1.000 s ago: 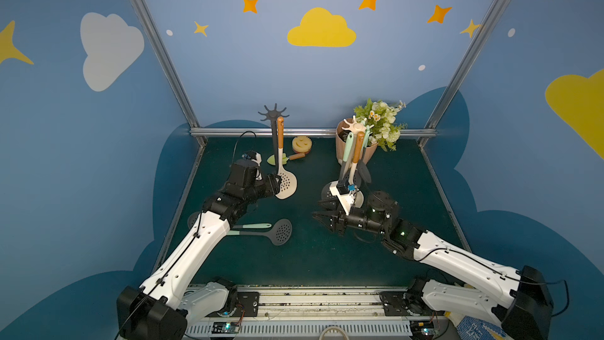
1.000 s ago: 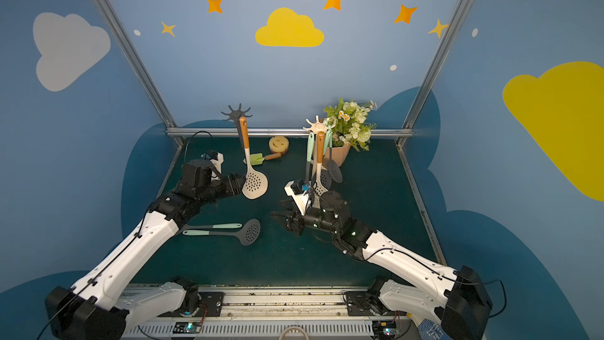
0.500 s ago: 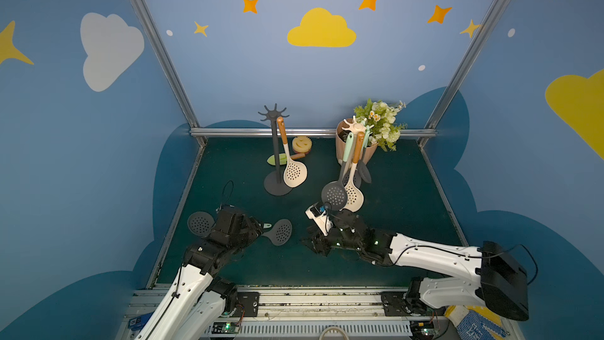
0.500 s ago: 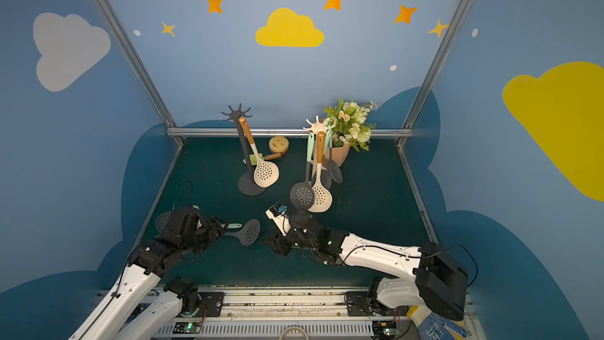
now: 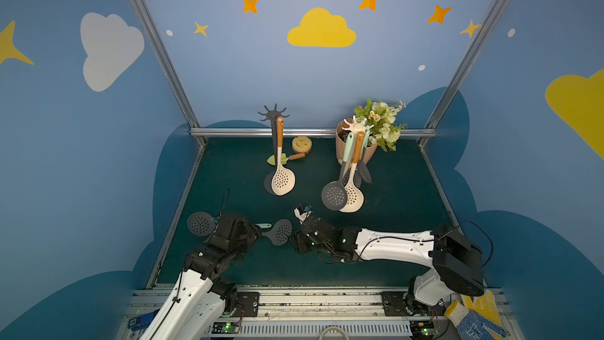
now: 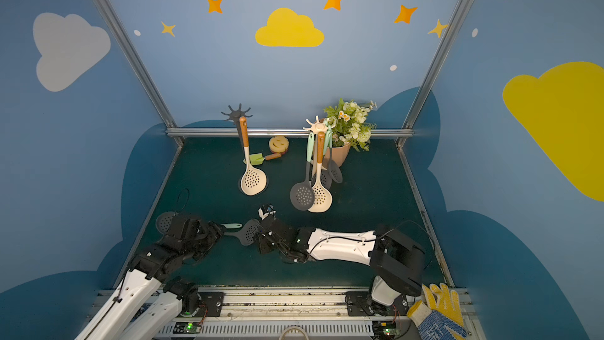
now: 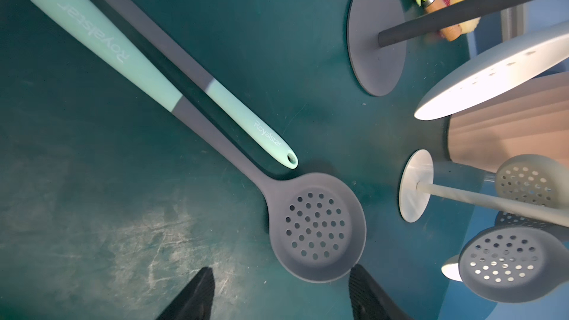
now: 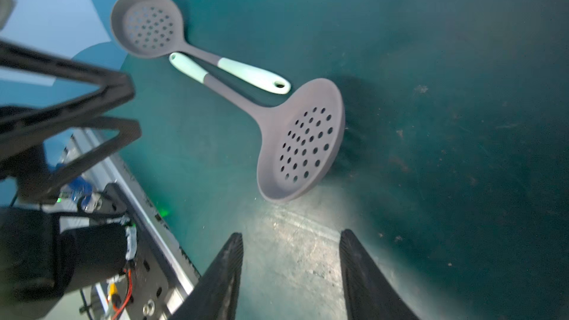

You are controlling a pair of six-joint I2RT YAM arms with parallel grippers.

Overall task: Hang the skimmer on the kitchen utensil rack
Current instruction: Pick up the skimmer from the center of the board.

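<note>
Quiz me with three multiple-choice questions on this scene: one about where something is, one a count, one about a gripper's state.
1. Where do the two grey silicone skimmers with mint handles lie? A: on the green mat. B: hung on a rack. C: in a gripper.
2. How many skimmers hang on the dark grey star-topped rack? A: none. B: one. C: three.
3. How is the right gripper? A: shut on a handle. B: shut, empty. C: open, empty.
Answers: A, both lie side by side on the mat; B, only the cream perforated skimmer with an orange handle hangs there; C, its wrist view shows fingers apart over bare mat.
</note>
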